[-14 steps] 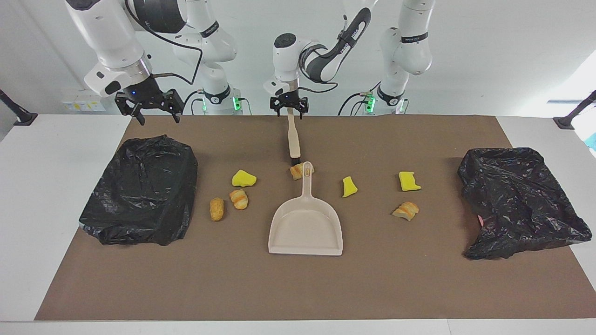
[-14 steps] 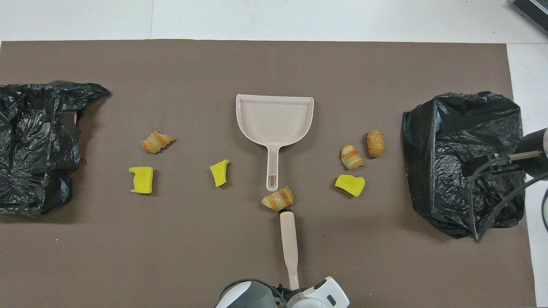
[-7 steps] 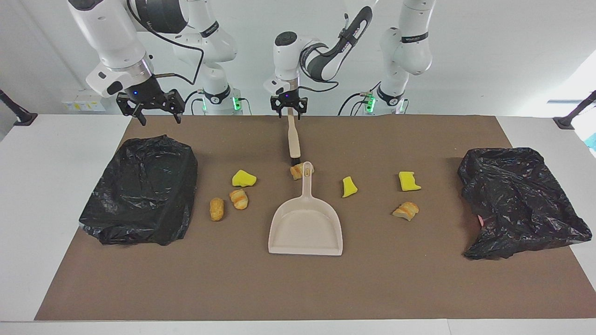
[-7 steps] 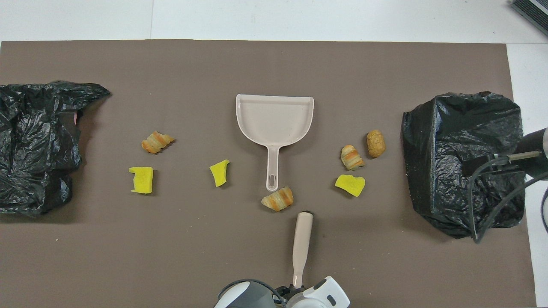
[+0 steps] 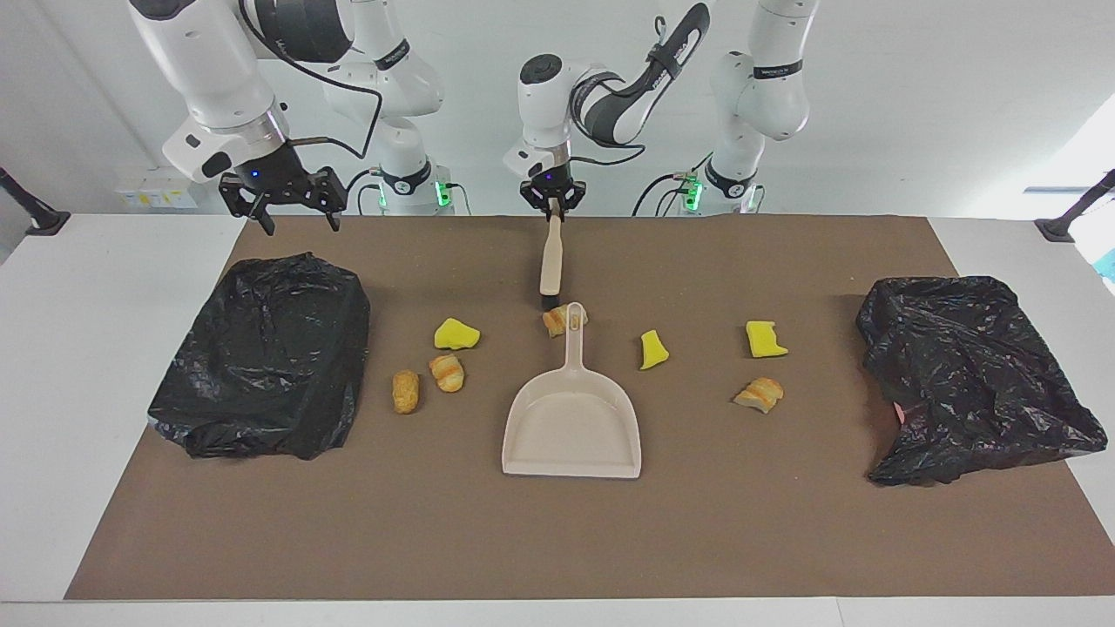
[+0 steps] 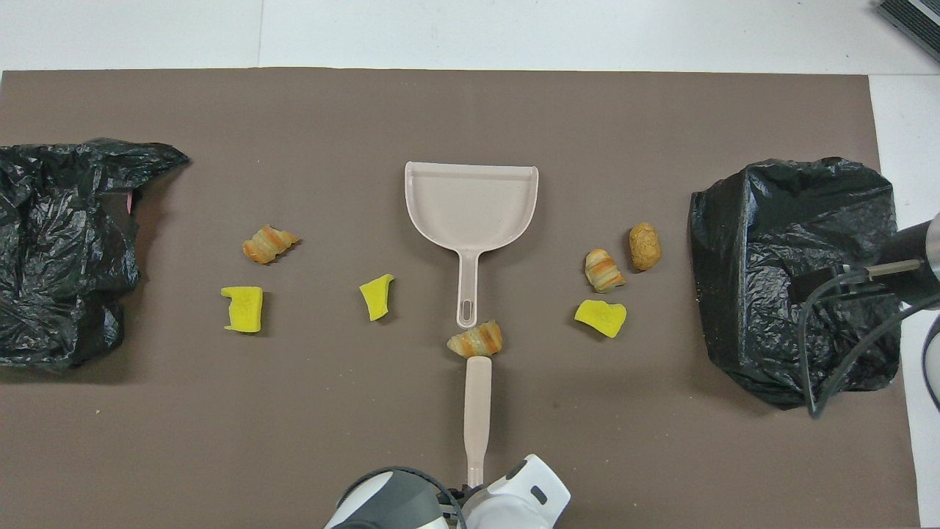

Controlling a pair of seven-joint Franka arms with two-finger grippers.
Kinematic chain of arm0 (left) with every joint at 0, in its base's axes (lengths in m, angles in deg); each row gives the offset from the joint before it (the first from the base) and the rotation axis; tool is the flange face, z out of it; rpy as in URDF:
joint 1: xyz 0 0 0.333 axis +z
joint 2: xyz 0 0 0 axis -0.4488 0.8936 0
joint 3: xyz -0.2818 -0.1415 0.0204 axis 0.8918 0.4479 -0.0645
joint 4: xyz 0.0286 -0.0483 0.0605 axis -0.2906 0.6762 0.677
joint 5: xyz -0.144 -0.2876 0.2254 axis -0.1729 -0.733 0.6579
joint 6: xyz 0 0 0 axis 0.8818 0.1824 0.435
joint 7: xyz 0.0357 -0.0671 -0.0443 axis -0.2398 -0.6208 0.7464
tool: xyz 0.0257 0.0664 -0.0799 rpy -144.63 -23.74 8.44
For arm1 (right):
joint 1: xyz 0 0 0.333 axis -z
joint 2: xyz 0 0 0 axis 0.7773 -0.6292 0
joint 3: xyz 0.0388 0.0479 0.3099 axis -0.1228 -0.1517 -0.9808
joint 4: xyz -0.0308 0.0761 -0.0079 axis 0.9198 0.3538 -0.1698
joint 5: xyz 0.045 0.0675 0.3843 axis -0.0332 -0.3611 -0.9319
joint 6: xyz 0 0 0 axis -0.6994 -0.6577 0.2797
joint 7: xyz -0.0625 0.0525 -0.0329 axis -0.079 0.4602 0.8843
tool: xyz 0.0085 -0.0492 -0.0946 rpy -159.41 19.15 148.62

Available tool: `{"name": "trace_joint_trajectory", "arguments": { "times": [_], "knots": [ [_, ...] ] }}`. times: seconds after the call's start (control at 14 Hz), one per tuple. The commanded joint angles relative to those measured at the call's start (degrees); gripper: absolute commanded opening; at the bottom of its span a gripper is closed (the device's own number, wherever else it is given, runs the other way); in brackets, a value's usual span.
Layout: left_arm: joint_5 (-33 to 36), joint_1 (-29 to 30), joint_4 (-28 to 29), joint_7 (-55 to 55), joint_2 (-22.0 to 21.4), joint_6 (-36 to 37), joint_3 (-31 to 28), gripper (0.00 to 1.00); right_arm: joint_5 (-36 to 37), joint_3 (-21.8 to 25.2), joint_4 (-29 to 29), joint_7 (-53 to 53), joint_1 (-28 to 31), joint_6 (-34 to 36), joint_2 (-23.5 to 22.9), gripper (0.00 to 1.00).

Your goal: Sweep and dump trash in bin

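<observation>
held in the left claw (image 5: 552, 201), pinched shut on its thin end: a beige brush (image 5: 550, 261), hanging down over the brown mat (image 5: 784, 522) on the table (image 5: 87, 348), dark bristle tip low and just beside a golden-brown scrap (image 5: 555, 321); touching or not, could not be told. lay nearest to that claw of all the trash, that scrap, tucked against the handle end of the beige dustpan (image 5: 572, 427), whose open mouth pointed away from the robots. lay spread in a loose row across the middle of the mat, the remaining six scraps: toward the right arm's end, a yellow chunk (image 5: 456, 333), a striped pastry piece (image 5: 448, 372) and a rounded brown piece (image 5: 405, 391); toward the left arm's end, a yellow chunk (image 5: 653, 349), another yellow chunk (image 5: 764, 340) and a pastry piece (image 5: 759, 394). nothing inside the dustpan. hovered with fingers spread wide, the right claw (image 5: 280, 202), empty, above the black-bagged bin (image 5: 266, 353) at the right arm's end and well apart from every scrap. sat at the left arm's end, a second black bag (image 5: 971, 374), crumpled. printed bands on the arms, too small to read; no other writing made out.
</observation>
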Motion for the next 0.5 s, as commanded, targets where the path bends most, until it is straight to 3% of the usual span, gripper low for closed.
{"name": "trace_joint_trajectory", "arguments": {
  "times": [0.0, 0.21, 0.43],
  "knots": [
    [0.99, 2.98, 0.84, 4.26, -3.57, 5.92, 0.17, 0.00, 0.01, -3.11, -0.46, -6.00, -0.17, -1.42, 0.26, 1.00],
    [0.99, 8.95, 0.84, 6.57, -6.02, 8.56, 0.17, 0.00, -0.96, -4.62, 1.64, -16.74, -4.89, -1.68, -2.90, 1.00],
    [0.99, 16.33, 1.36, 7.01, -8.13, 10.32, 0.25, 0.00, -3.68, -4.62, 5.77, -28.25, -10.62, -2.30, -9.57, 1.00]
  ]
}}
